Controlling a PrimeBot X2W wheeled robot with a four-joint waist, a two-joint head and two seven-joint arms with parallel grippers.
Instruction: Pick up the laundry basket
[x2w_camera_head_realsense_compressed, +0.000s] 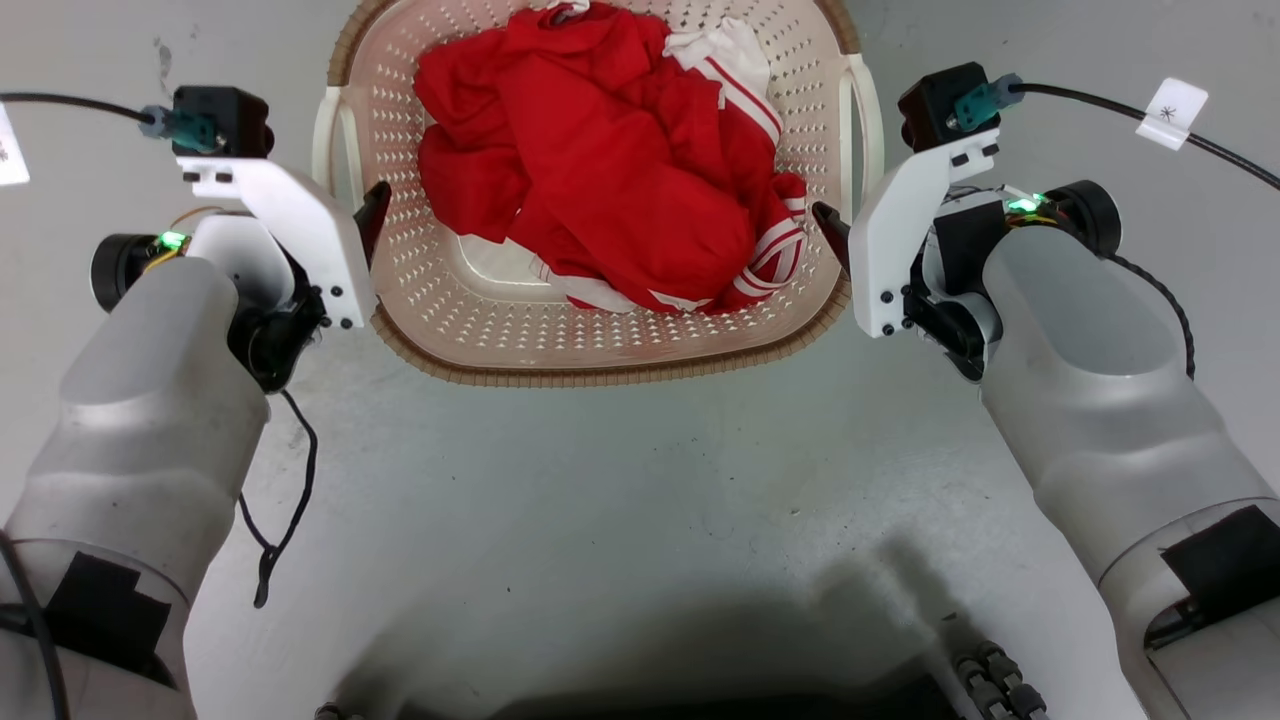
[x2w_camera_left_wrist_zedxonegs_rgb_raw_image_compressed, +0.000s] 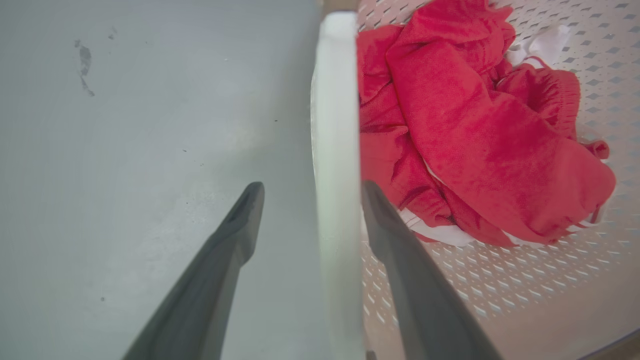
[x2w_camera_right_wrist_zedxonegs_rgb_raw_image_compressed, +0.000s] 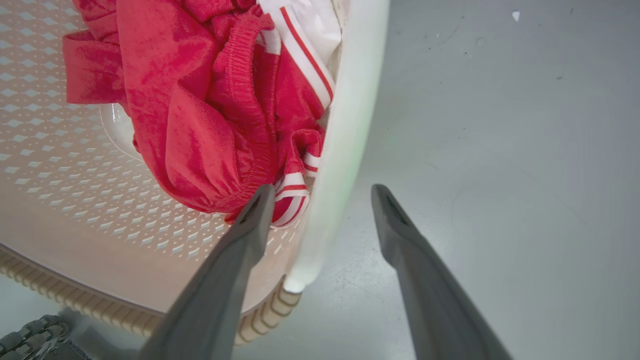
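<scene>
Reaching both arms forward, I am holding the left gripper (x2w_camera_left_wrist_zedxonegs_rgb_raw_image_compressed: 311, 186) spread apart around the left handle (x2w_camera_left_wrist_zedxonegs_rgb_raw_image_compressed: 336, 125) and the right gripper (x2w_camera_right_wrist_zedxonegs_rgb_raw_image_compressed: 322, 191) spread apart around the right handle (x2w_camera_right_wrist_zedxonegs_rgb_raw_image_compressed: 352, 120). The laundry basket (x2w_camera_head_realsense_compressed: 600, 345) is sitting on the gray floor (x2w_camera_head_realsense_compressed: 640, 480) between my arms, cream with little holes, carrying red clothes (x2w_camera_head_realsense_compressed: 600, 170).

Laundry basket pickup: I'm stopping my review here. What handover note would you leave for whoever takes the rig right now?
Left gripper: jaws open, astride the left handle, one finger outside the basket and one inside.
Right gripper: jaws open, astride the right handle the same way.
Laundry basket: on the grey floor between the arms, holding red-and-white clothes.
Done: both grippers lined up on the handles.
Left: close both jaws, then probably lift evenly with both arms.
</scene>
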